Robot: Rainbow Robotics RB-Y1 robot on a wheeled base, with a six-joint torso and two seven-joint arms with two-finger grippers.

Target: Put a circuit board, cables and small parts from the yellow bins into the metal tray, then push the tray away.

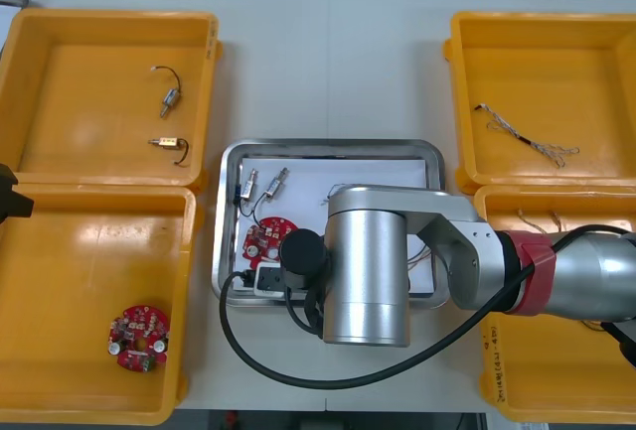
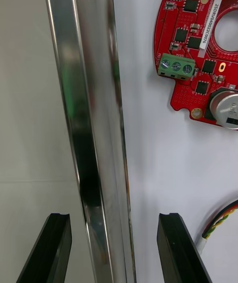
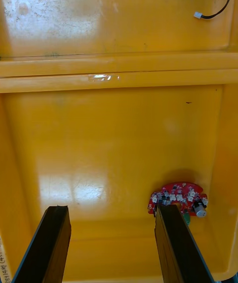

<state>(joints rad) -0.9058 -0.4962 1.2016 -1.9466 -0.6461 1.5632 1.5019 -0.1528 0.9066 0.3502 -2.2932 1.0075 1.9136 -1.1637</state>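
Straddles shiny rectangular metal tray [image 2: 94, 114] rim with right gripper [image 2: 113, 223], fingers [image 2: 173, 248] spread, empty. Hangs left gripper [image 3: 111, 213], equally open, above yellow plastic bin [image 3: 109, 139].

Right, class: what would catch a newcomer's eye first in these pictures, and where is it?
The silver right arm hangs over the tray, its right hand open astride the tray's rim, beside a red board. Yellow bins flank the tray; the left hand is open above a second board in the near left bin.

Right pincer [image 2: 113, 251], fingers [image 2: 49, 251] apart, astride metal tray [image 2: 89, 114] rim, circuit board [image 2: 193, 30] inside.
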